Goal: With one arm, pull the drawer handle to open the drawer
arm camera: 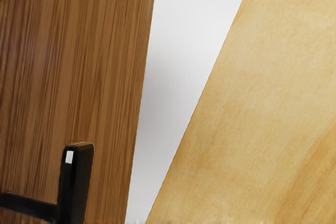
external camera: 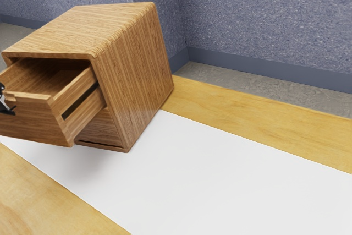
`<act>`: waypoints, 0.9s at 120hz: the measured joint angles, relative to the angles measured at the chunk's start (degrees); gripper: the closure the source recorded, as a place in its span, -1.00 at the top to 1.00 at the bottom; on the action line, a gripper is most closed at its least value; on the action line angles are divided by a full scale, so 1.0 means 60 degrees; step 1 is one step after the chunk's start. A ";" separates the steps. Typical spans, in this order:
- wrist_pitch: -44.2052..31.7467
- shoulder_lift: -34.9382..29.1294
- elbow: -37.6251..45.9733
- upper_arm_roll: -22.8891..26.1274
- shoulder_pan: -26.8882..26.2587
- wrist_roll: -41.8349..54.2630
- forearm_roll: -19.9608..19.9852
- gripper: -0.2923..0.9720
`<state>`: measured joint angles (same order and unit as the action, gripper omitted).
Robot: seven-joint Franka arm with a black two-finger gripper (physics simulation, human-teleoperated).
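A wooden cabinet [external camera: 132, 64] stands tilted toward the exterior view's left, on a white mat [external camera: 209, 180]. Its upper drawer [external camera: 33, 122] is pulled well out of the body, and the hollow inside shows from above. A black handle [external camera: 4, 103] sits on the drawer front at the exterior view's left edge. In the wrist view the drawer front [arm camera: 68, 66] is very close, with the black handle [arm camera: 74, 182] and its thin bar against it. My hand is right at that handle.
A shut lower drawer [external camera: 102, 130] sits under the open one. The white mat [arm camera: 178, 51] lies on a light wooden surface [arm camera: 262, 119]. Grey-blue walls [external camera: 264, 15] run behind the cabinet, with open mat to the exterior view's right.
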<state>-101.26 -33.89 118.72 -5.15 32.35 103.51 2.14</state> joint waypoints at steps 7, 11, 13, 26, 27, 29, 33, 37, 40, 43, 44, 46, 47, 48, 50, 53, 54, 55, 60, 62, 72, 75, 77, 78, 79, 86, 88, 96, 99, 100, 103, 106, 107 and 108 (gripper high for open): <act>0.0087 -0.0254 -0.0292 0.0019 -0.0007 0.0019 -0.0005 0.45; 0.0130 -0.0427 -0.0536 0.0035 -0.0011 0.0022 -0.0004 0.47; 0.0150 -0.0525 -0.0640 0.0039 -0.0012 0.0023 -0.0001 0.47; 0.0256 -0.1290 -0.1116 0.0213 -0.0016 -0.0115 0.0064 0.50; 0.0263 -0.1322 -0.1194 0.0264 -0.0016 -0.0152 0.0067 0.51; 0.0274 -0.1369 -0.1355 0.0378 -0.0013 -0.0239 0.0073 0.51; 0.0289 -0.1418 -0.1673 0.0752 -0.0005 -0.0514 0.0078 0.52; 0.0297 -0.1367 -0.1981 0.1143 0.0027 -0.0855 0.0110 0.52; 0.0324 -0.1320 -0.2167 0.1395 0.0043 -0.1201 0.0147 0.52; 0.0382 -0.1264 -0.2336 0.1661 0.0101 -0.1618 0.0170 0.53; 0.0405 -0.1243 -0.2378 0.1731 0.0123 -0.1763 0.0177 0.53; 0.0462 -0.1178 -0.2446 0.1848 0.0166 -0.2068 0.0188 0.53; 0.0496 -0.1125 -0.2473 0.1900 0.0182 -0.2229 0.0192 0.53; 0.0529 -0.1078 -0.2495 0.1944 0.0195 -0.2388 0.0197 0.53; 0.0595 -0.0954 -0.2532 0.2022 0.0221 -0.2712 0.0208 0.53; 0.0683 -0.0757 -0.2585 0.2094 0.0242 -0.3193 0.0241 0.53; 0.0711 -0.0687 -0.2612 0.2110 0.0247 -0.3350 0.0251 0.53; 0.0738 -0.0596 -0.2695 0.2126 0.0251 -0.3505 0.0257 0.53; 0.0860 -0.0253 -0.3143 0.2177 0.0259 -0.4248 0.0277 0.53; 0.0914 -0.0156 -0.3371 0.2189 0.0268 -0.4532 0.0284 0.53; 0.1390 0.1399 -0.4837 0.2386 0.0247 -0.5837 0.0313 0.54; 0.1592 0.2332 -0.5371 0.2678 0.0255 -0.6193 0.0290 0.54; 0.1735 0.2905 -0.5704 0.2849 0.0249 -0.6422 0.0268 0.54; 0.1811 0.3182 -0.5875 0.2933 0.0247 -0.6534 0.0257 0.54; 0.1890 0.3462 -0.6060 0.3013 0.0244 -0.6643 0.0246 0.54; 0.2353 0.4925 -0.6825 0.3320 0.0220 -0.7365 0.0233 0.54; 0.2454 0.5195 -0.6939 0.3371 0.0232 -0.7560 0.0235 0.54; 0.2783 0.5863 -0.7146 0.3488 0.0276 -0.8350 0.0245 0.53; 0.2889 0.5973 -0.7181 0.3495 0.0291 -0.8633 0.0254 0.53; 0.2922 0.5999 -0.7190 0.3495 0.0296 -0.8724 0.0258 0.53; 0.3013 0.6055 -0.7211 0.3498 0.0316 -0.8991 0.0267 0.53; 0.3093 0.6086 -0.7229 0.3500 0.0331 -0.9247 0.0273 0.53; 0.3118 0.6092 -0.7233 0.3499 0.0334 -0.9330 0.0275 0.53; 0.3142 0.6096 -0.7238 0.3498 0.0336 -0.9411 0.0276 0.54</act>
<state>-82.41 2.69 75.29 15.84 34.36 47.04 3.80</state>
